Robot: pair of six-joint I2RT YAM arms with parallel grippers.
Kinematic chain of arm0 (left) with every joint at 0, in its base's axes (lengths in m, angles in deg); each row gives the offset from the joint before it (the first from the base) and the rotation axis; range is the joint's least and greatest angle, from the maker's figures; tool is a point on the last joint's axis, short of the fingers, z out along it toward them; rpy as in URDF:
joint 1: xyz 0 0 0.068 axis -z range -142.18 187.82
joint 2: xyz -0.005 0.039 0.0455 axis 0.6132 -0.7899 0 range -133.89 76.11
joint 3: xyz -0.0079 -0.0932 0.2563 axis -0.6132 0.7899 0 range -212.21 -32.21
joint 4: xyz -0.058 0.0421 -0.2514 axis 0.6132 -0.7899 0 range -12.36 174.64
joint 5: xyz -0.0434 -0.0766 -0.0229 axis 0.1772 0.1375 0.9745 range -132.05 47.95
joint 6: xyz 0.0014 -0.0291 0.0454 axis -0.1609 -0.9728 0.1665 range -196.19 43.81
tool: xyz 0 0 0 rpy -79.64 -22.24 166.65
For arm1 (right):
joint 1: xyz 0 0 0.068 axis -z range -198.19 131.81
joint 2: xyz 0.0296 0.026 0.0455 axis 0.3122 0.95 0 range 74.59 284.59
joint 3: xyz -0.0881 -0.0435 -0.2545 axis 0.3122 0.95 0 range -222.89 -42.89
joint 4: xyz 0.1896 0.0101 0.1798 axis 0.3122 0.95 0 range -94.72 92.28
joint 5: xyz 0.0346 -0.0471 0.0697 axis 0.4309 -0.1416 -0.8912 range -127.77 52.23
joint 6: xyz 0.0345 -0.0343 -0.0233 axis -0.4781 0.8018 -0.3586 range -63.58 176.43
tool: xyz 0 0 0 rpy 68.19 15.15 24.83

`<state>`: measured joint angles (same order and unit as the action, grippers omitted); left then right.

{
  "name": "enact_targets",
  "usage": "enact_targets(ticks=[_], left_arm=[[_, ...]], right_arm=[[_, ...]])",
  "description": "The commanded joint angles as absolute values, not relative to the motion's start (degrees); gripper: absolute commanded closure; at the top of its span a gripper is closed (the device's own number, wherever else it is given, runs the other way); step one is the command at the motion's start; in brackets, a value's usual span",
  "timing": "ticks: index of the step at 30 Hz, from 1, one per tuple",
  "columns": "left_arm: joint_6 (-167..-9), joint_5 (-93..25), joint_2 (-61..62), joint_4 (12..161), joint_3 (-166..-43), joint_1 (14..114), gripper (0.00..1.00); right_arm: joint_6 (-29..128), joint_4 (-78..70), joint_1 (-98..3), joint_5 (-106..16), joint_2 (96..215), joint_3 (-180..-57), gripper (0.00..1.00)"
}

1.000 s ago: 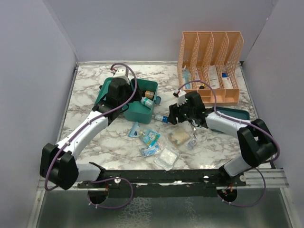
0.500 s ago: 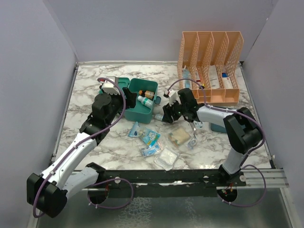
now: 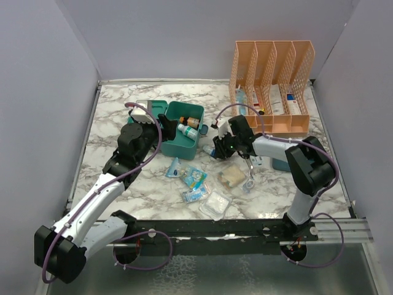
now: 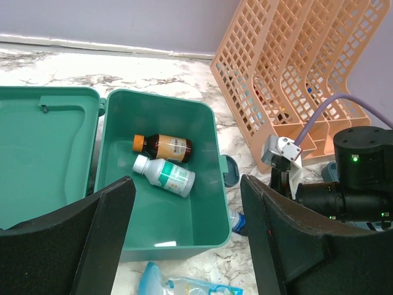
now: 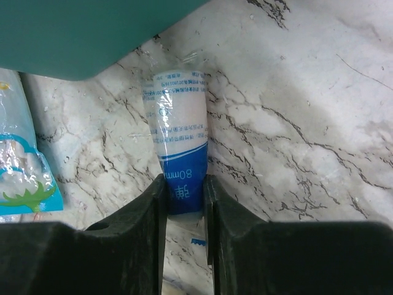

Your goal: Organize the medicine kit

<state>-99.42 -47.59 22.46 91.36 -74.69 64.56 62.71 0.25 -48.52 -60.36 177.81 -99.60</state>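
Though a brown bottle (image 4: 163, 146) and a white bottle (image 4: 164, 174) lie in the open medicine kit (image 3: 182, 147), left of centre, loose packets (image 3: 194, 177) wait in front; most seems undone. The right gripper (image 5: 183, 187) pinches a blue-and-white tube (image 5: 179, 141) beside the kit; the left gripper (image 4: 185, 181) hovers above it, jaws apart.
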Motion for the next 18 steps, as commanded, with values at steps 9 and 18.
enact_targets(ticks=[9,18], left_arm=[[-103.4,-37.39,18.72,96.71,-74.66,64.36,0.27],[-105.88,-23.2,15.98,103.43,-75.58,64.36,0.27]], right_arm=[[48.22,-11.01,-48.78,-58.51,163.37,-86.94,0.82],[34.46,-16.59,-48.78,-59.9,143.85,-79.07,0.82]])
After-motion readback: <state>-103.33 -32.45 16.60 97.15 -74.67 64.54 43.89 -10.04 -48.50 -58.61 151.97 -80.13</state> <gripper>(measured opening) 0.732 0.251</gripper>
